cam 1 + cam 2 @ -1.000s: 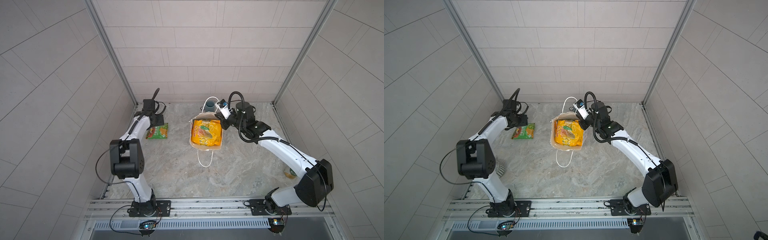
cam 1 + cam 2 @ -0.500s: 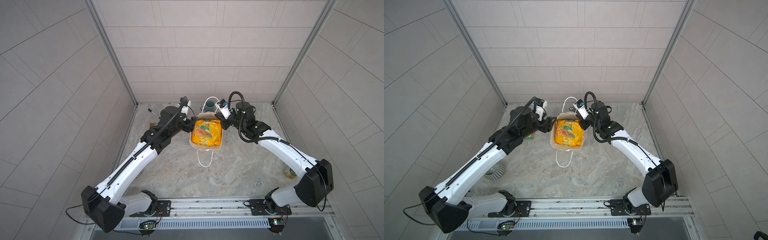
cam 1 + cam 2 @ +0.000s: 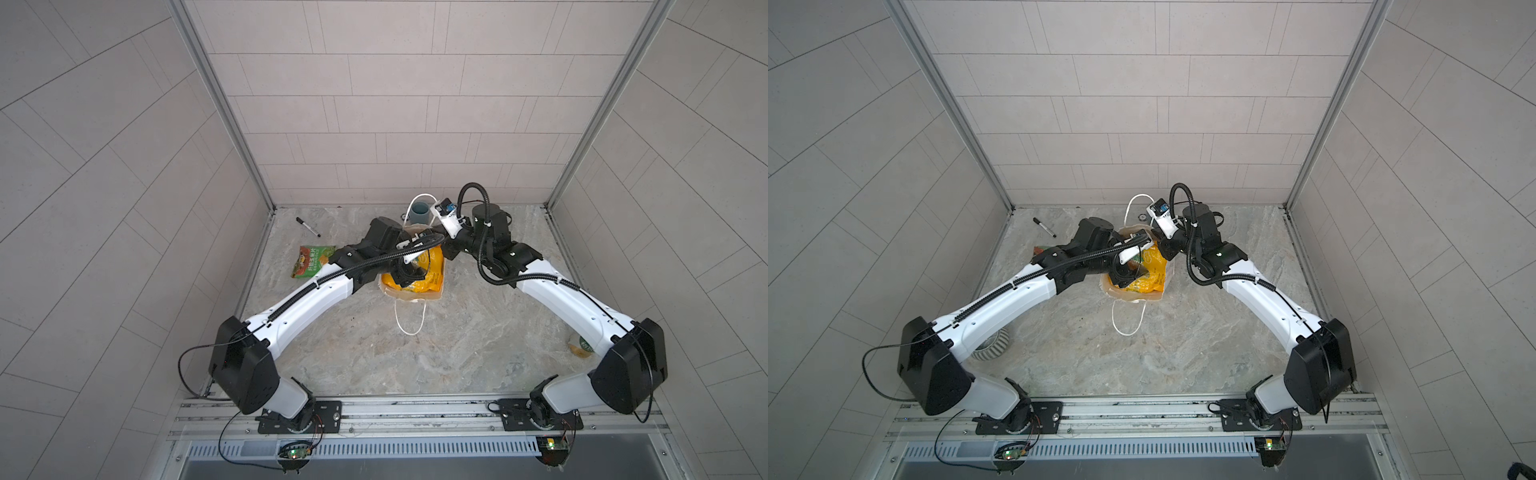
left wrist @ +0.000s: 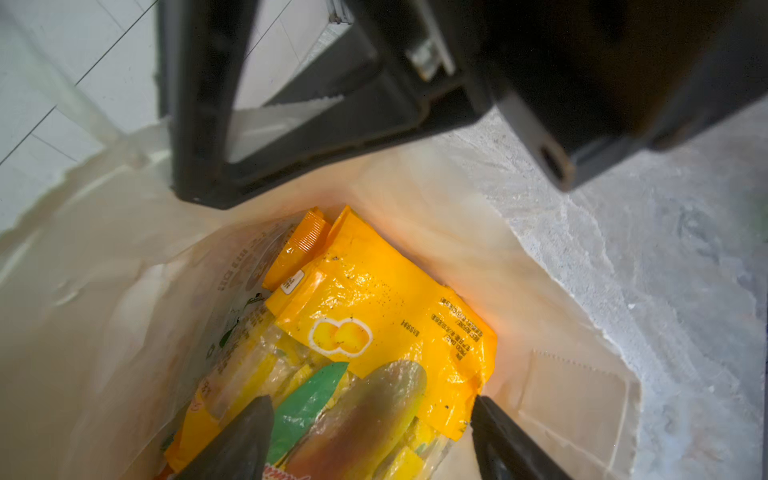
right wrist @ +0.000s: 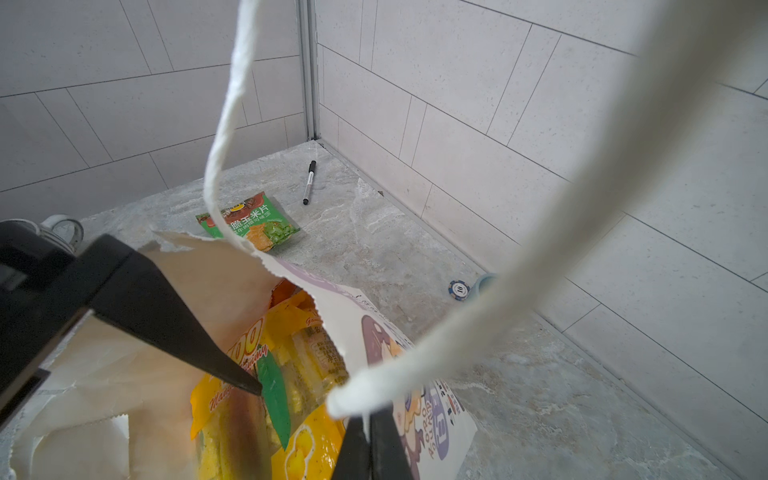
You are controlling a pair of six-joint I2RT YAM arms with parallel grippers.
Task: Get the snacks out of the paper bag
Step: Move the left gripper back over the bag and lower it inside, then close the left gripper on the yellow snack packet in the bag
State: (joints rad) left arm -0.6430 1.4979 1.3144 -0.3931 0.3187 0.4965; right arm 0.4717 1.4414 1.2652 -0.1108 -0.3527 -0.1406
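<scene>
The white paper bag point(image 3: 415, 296) point(image 3: 1133, 296) stands mid-table with its mouth open and one cord handle lying toward the front. Inside it lie yellow and orange snacks point(image 4: 374, 307) point(image 5: 307, 449) point(image 3: 434, 270). My left gripper point(image 4: 372, 403) point(image 3: 409, 270) point(image 3: 1129, 272) is open, reaching down into the bag's mouth, its fingers either side of the top yellow packet. My right gripper point(image 5: 368, 419) point(image 3: 446, 245) is shut on the bag's far rim at the other cord handle, holding it up. One green snack packet point(image 3: 311, 261) point(image 5: 249, 222) lies flat on the table, left of the bag.
A black marker pen point(image 3: 308, 227) point(image 5: 309, 183) lies near the back left corner. A grey-blue cup point(image 3: 420, 214) and a poker chip point(image 5: 459, 289) sit behind the bag. A striped round object point(image 3: 990, 345) lies under my left arm. Walls enclose three sides.
My left arm has swung from the green packet at the left over to the bag; its gripper now reaches into the mouth, jaws wider. The right arm has not moved.
</scene>
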